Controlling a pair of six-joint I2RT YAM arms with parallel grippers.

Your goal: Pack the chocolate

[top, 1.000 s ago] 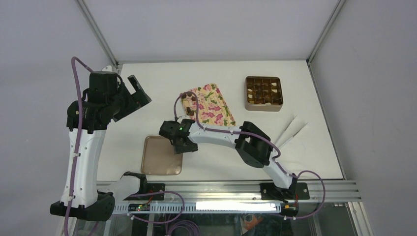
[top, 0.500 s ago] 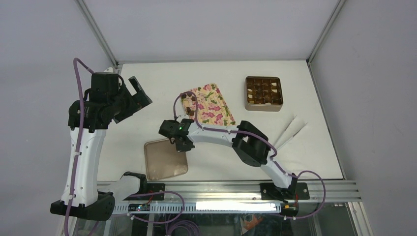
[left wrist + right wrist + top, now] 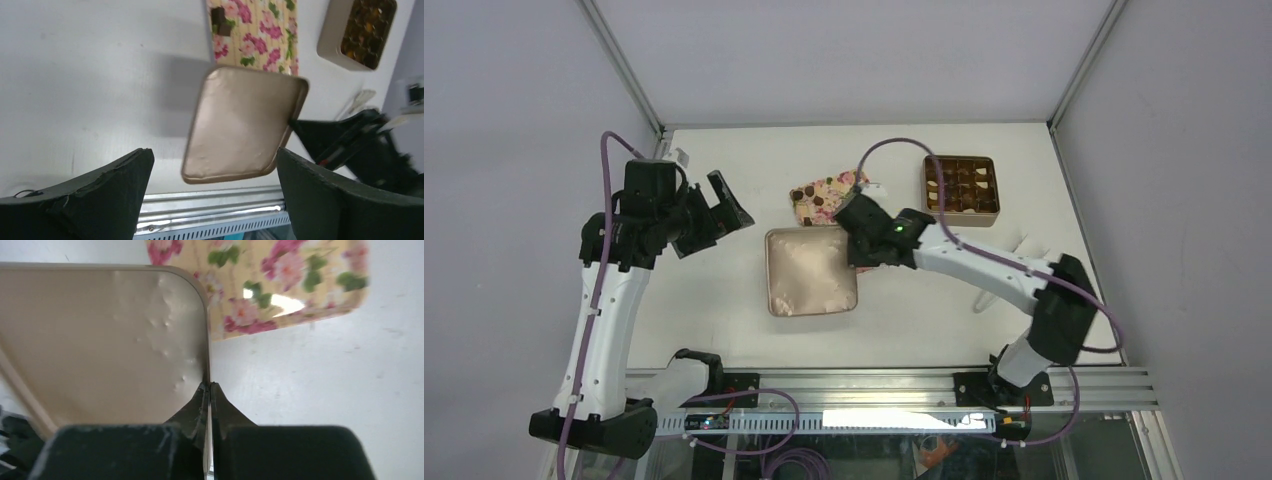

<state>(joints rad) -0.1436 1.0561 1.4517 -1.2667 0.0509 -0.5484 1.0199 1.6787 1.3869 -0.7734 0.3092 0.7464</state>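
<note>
Dark chocolate pieces (image 3: 808,195) lie on the left end of a floral tray (image 3: 832,187); two pieces show in the left wrist view. The brown compartment box (image 3: 961,188) at the back right holds more pieces. My right gripper (image 3: 861,250) is shut on the right edge of the flat tan lid (image 3: 812,270), holding it above the table just in front of the tray. In the right wrist view the right gripper (image 3: 209,385) pinches the lid's rim (image 3: 100,335). My left gripper (image 3: 724,222) hangs open to the left of the lid (image 3: 245,125), with nothing in it.
White tongs (image 3: 1022,247) lie on the table beneath the right arm. The box (image 3: 357,32) and floral tray (image 3: 260,35) sit toward the back. A metal rail (image 3: 894,382) runs along the near table edge.
The right gripper closed on the lid at the front left, lifted it and carried it right and back, next to the floral tray. The left arm shifted slightly right, still open.
</note>
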